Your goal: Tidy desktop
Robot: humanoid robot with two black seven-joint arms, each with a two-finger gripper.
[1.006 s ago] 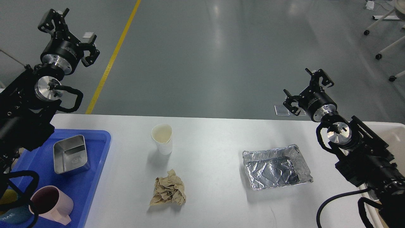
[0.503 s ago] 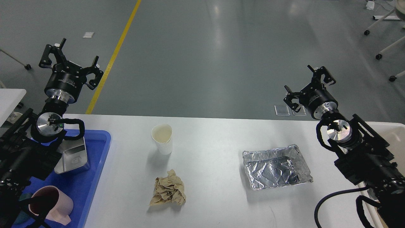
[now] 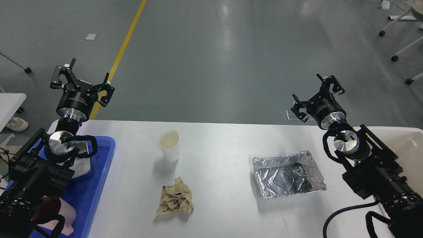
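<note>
The white tabletop (image 3: 224, 211) fills the lower half of the view, its far edge running straight across at about mid-height, with grey floor (image 3: 211, 49) and a yellow floor line (image 3: 125, 43) beyond it toward 12 o'clock. It carries 3 loose things in the open middle.

At 9 o'clock on the tabletop lies a blue plastic tray (image 3: 99, 178), mostly covered by the left arm. A metal tin (image 3: 82, 167) and a pink mug (image 3: 67, 216) show in it only in part.

At 3 o'clock from the centre sits a crumpled foil container (image 3: 287, 173), open side up, lying flat and well apart from everything else. At the far right edge, a pale bin (image 3: 409, 145) peeks out behind the right arm.

Toward 6 o'clock lies a crumpled brown paper wad (image 3: 175, 200). Just beyond it, toward 12 o'clock, a white paper cup (image 3: 169, 144) stands upright, mouth open, its rim slightly pinched; the 2 are near but not touching.

The left tool (image 3: 85, 79) is raised above the far left corner, over the floor edge, its 2 fingers spread wide with nothing between them. The right tool (image 3: 315, 96) hangs beyond the far edge at 2 o'clock, fingers likewise parted and empty.
</note>
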